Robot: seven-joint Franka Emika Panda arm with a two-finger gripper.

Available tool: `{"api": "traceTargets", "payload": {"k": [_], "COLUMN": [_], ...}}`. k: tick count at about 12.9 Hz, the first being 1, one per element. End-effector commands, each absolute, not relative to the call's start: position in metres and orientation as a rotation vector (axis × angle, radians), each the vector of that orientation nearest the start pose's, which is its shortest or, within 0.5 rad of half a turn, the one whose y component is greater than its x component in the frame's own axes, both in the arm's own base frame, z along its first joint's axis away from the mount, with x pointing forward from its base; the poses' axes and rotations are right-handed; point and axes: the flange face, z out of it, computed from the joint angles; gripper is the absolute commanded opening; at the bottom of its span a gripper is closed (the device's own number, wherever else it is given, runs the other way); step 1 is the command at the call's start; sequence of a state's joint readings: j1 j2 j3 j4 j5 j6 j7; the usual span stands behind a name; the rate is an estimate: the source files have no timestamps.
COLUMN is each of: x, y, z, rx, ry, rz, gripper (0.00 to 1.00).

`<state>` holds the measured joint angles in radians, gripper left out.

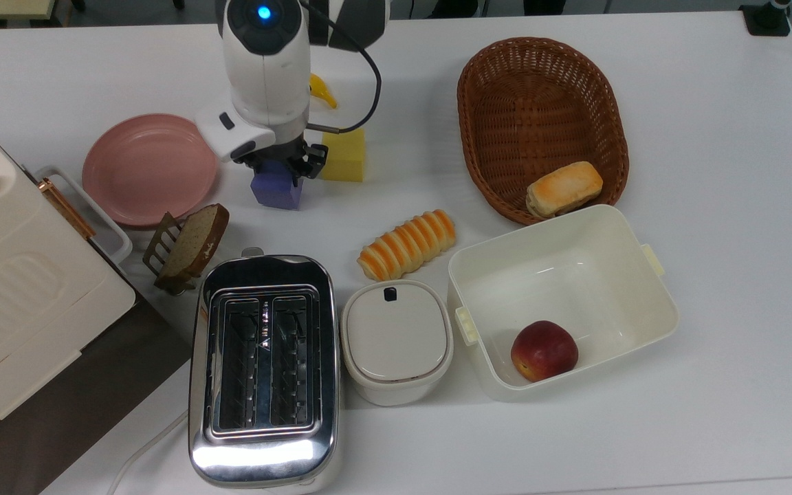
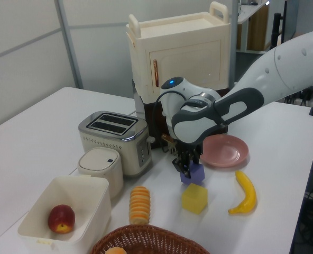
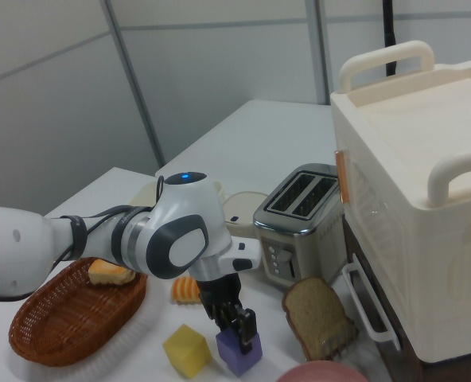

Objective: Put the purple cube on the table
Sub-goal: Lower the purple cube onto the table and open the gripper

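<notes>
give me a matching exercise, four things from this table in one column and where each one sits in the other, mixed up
Things:
1. purple cube
2. apple
3. bread roll
4. bread slice

Places:
A. in the wicker basket
B. in the pincer
C. in the small rack beside the toaster
D. in the white bin

Pairs: 1-B, 2-D, 3-A, 4-C

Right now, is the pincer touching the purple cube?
Touching. In the right view the pincer has its fingers closed on the purple cube's top; the top view shows the same grip.
</notes>
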<state>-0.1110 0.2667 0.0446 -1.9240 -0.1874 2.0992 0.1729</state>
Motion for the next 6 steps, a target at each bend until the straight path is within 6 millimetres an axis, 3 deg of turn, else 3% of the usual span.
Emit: {"api": "traceTargets", "payload": {"k": [1, 6], "x": [0.600, 0.602], "y": [-0.046, -0.047], "z": [0.349, 0.368], "rx": [-3.309, -3.308], "ry": [0.192, 0.217], "rz": [0.103, 0.054], "gripper": [1.00, 1.00]}}
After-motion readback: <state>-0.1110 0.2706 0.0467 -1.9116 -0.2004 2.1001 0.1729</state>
